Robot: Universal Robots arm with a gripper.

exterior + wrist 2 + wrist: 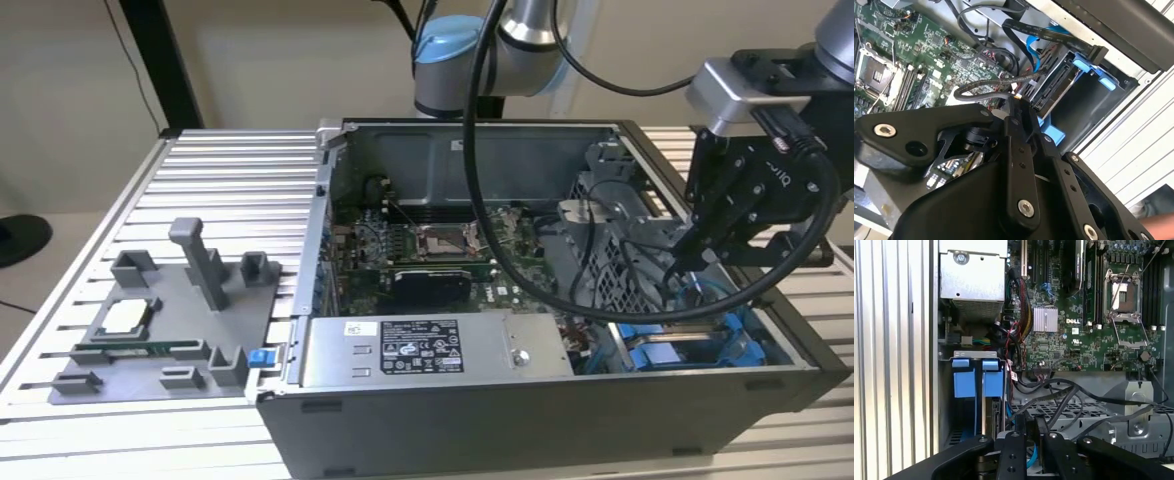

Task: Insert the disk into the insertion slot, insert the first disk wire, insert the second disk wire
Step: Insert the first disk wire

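In the exterior view my gripper (687, 262) reaches down into the open computer case at the drive cage on the exterior view's right. The disk (1053, 86), in its blue carrier frame (1052, 133), sits inside the insertion slot (1089, 107) of the grey cage. In the second wrist view my gripper (1014, 102) appears shut on the end of a black disk wire (981, 86), right at the disk's connector edge. A flat black wire with a connector (1097, 52) hangs loose above the cage. In the first wrist view, blue carrier tabs (964, 377) lie beside my gripper (1030, 427).
The grey power-supply box (400, 350) lies along the case's front wall, with the motherboard (427, 250) behind it. Loose black cables (1074, 400) cross a perforated metal bracket (1134, 410). A grey fixture with parts (160, 320) rests on the ribbed table at the exterior view's left.
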